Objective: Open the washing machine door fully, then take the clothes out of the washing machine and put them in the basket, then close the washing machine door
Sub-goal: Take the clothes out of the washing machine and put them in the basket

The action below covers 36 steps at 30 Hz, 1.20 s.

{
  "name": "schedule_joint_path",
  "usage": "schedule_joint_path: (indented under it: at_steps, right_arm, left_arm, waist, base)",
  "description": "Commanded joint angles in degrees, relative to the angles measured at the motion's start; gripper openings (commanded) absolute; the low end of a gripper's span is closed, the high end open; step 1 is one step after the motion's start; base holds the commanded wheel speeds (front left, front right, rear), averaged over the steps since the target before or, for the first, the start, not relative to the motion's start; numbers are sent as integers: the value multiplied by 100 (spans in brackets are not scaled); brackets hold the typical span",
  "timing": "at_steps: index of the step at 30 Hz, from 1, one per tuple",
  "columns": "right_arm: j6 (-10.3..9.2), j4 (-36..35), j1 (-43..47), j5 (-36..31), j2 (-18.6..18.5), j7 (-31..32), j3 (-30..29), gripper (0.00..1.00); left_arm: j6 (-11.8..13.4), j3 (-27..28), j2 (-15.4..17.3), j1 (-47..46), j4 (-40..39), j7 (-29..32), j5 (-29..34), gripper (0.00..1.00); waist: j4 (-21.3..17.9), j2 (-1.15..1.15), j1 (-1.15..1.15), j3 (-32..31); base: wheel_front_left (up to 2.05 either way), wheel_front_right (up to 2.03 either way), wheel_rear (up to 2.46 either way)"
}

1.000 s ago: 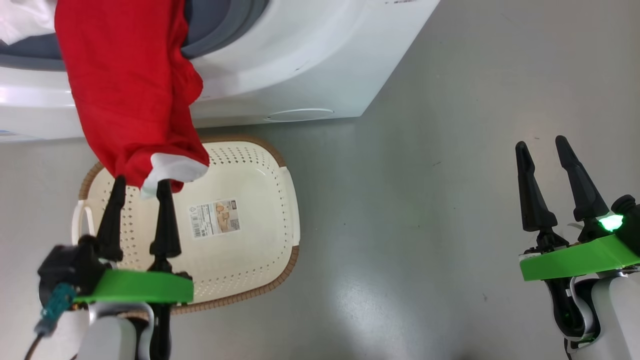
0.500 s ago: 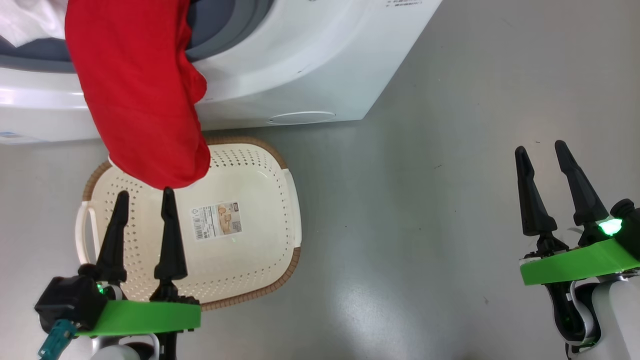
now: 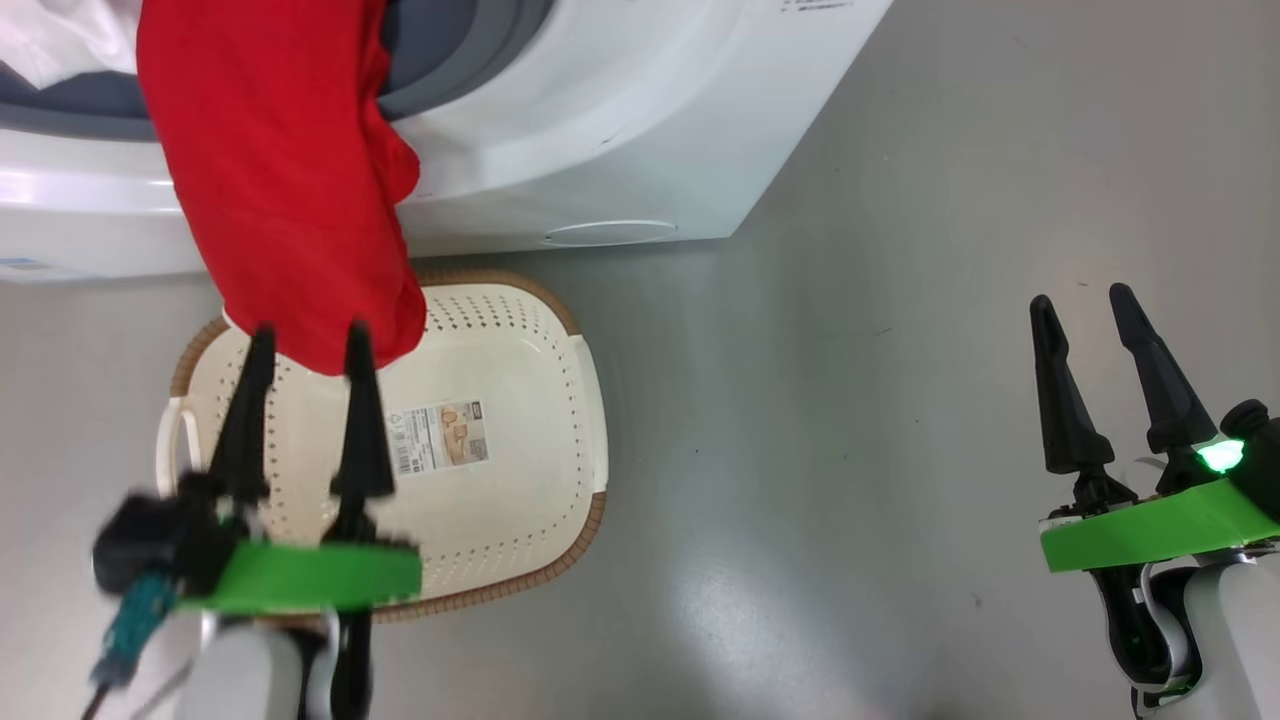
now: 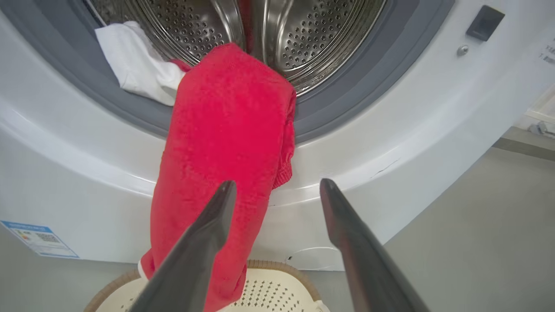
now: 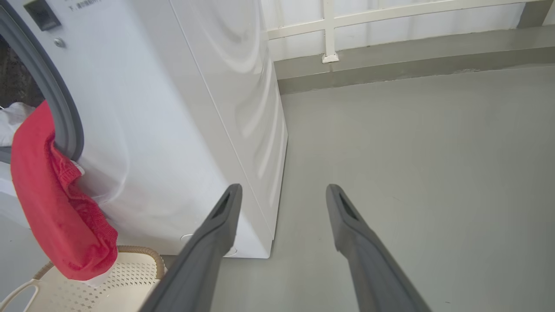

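Head view: a bright red garment (image 3: 285, 200) hangs out of the washing machine (image 3: 620, 130), draped over the grey rubber ring (image 4: 347, 104) and down the white front panel. Its lower end dangles over the near-machine end of the cream basket (image 3: 520, 480). A white garment (image 4: 134, 69) lies just beside it on the ring at the mouth of the steel drum (image 4: 303, 39). The basket sits on the grey floor (image 3: 850, 400) right against the foot of the machine, next to the small round flap (image 3: 610, 232), and a paper label (image 3: 437, 437) shows on its bottom.

The left gripper (image 3: 310, 330) is above the basket in front of the machine. Its fingers are spread wide and clasp nothing, and the tips are level with the red garment's lower edge. Whether they touch the cloth cannot be told. The right gripper (image 3: 1080, 296) is well apart from the machine, off its right-hand corner over bare floor, its fingers parted and empty.
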Motion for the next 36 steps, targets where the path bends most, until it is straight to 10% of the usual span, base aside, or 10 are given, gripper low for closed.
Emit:
schedule_joint_path:
  at_steps: [1,36]
  right_arm:
    - [36,-145,128,9,-65,-37,94,100]
    - [36,-178,-108,37,-70,-37,75,100]
  left_arm:
    - [-6,126,88,-123,-75,-28,89,100]
    - [152,-528,339,-4955,4739,1014,791,100]
  waist:
    - [15,0,0,16]
    - [-54,0,0,324]
  base:
    - [0,0,0]
    - [0,0,0]
